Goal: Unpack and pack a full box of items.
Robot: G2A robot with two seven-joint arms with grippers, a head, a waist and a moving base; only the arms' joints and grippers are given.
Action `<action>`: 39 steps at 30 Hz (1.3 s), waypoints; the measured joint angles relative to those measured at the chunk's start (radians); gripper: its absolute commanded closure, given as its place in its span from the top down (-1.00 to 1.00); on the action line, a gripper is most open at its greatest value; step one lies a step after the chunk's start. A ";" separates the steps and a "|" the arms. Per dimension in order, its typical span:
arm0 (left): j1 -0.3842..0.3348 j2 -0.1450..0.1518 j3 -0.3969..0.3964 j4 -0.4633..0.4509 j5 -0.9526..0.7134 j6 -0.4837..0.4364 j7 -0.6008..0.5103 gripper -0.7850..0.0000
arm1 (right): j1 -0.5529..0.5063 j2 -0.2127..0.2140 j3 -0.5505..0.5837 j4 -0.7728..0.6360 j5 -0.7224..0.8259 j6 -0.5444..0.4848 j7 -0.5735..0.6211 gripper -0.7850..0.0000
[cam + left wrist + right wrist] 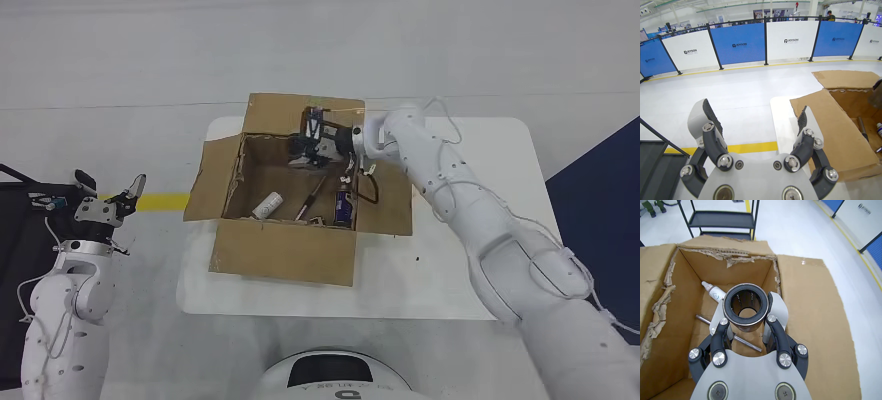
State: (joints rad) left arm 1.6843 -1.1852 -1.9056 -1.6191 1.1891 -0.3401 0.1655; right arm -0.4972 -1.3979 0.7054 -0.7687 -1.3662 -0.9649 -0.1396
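Right tool [745, 302] is clamped on the metal sleeve [764, 305], holding it over the open box [687, 275]. It looks like heavy, hard, slick steel, so I'd grip across the round sides, mid-length. Left tool [755, 104] is spread wide, off beside the counter [782, 119].

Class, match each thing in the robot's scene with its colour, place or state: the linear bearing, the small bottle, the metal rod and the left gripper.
Column 1
1. linear bearing
2. small bottle
3. metal rod
4. left gripper

Column 2
A. open, holding nothing, off the side of the table
B. white, lying on the floor of the cardboard box
C. clamped in the right gripper, over the inside of the box
D. silver-grey, long and thin, lying on the box floor

Pairs: 1-C, 2-B, 3-D, 4-A
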 measured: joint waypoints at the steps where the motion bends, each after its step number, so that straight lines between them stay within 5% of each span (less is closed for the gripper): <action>1: 0.000 0.000 0.000 0.000 0.000 0.000 0.000 1.00 | -0.026 0.026 0.034 -0.044 -0.024 -0.002 -0.019 -1.00; 7: 0.000 0.000 0.000 0.000 0.000 0.000 0.000 1.00 | -0.235 0.155 0.290 -0.328 -0.057 0.026 -0.022 -1.00; 19: 0.000 0.000 0.000 0.000 0.000 0.000 0.000 1.00 | -0.249 0.157 0.307 -0.335 -0.039 0.031 -0.031 -1.00; 22: 0.000 0.000 0.000 0.000 0.000 0.000 0.000 1.00 | -0.249 0.165 0.364 -0.323 0.074 -0.003 -0.073 -1.00; 27: 0.000 0.000 0.000 0.000 0.000 0.000 0.000 1.00 | -0.302 0.205 0.522 -0.343 0.124 0.085 -0.068 -1.00; 39: 0.000 0.000 0.000 0.000 0.000 0.000 0.000 1.00 | -0.608 0.286 0.851 -0.603 0.124 0.273 0.291 -1.00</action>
State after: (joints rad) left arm 1.6843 -1.1852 -1.9056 -1.6191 1.1891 -0.3401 0.1655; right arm -1.1056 -1.1121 1.5563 -1.3713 -1.2426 -0.6917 0.1516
